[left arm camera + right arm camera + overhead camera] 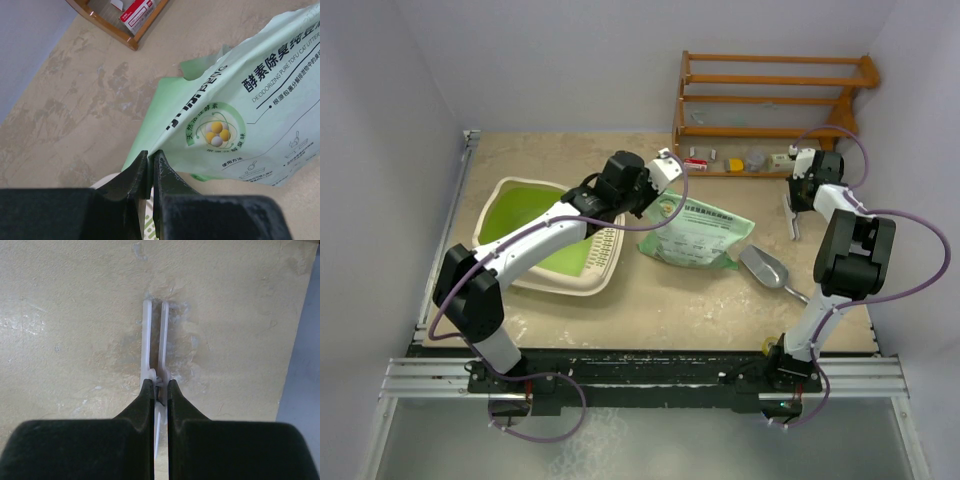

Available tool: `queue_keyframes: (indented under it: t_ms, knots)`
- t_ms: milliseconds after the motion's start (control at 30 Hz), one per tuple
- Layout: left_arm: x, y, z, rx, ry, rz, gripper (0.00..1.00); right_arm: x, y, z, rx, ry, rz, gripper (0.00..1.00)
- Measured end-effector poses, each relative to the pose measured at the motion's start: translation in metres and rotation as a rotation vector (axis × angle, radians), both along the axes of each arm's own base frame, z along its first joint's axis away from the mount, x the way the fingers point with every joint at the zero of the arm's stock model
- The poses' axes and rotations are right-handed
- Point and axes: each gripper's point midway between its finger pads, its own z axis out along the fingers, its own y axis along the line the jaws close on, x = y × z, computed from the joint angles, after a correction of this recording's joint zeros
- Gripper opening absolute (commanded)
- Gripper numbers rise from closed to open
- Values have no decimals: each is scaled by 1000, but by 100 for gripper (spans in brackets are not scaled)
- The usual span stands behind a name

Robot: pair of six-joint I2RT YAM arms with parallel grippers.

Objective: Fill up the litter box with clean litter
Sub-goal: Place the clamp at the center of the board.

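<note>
- The litter box [560,288] sits at left with its green floor bare. No clean litter shows in it, so by my read the filling is all ahead.
- The left gripper [150,156], fingers narrowed, pinches an edge of the printed bag [235,115], just right of the box.
- The metal scoop [766,267] lies untouched beside the bag.
- The right gripper [793,220] hovers far right, fingers near-touching, holding a white clip.

litter box [552,287] | cream tray, bright green inside | slotted grille at right end | upright, left side of view
</note>
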Motion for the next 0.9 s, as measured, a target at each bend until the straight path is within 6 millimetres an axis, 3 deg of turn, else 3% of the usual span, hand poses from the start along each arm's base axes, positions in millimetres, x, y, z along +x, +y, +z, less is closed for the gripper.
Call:
queue_keyframes:
  t_ms: [400,467,567,633,767,900]
  knots:
    - [14,17,8,37,-8,70,3,-8,0,6,-16,-3,3,0]
    - [18,21,12,44,-2,81,3,-11,0,7,-17,1,5,10]
    - [24,28,12,52,0,102,3,-12,1,7,-18,0,9,36]
    - [27,31,11,54,1,113,3,-14,2,6,-18,5,20,44]
    - [29,32,10,47,-7,118,3,-24,10,11,0,1,46,48]
    - [30,34,7,29,-25,126,3,-29,16,37,2,-56,69,48]
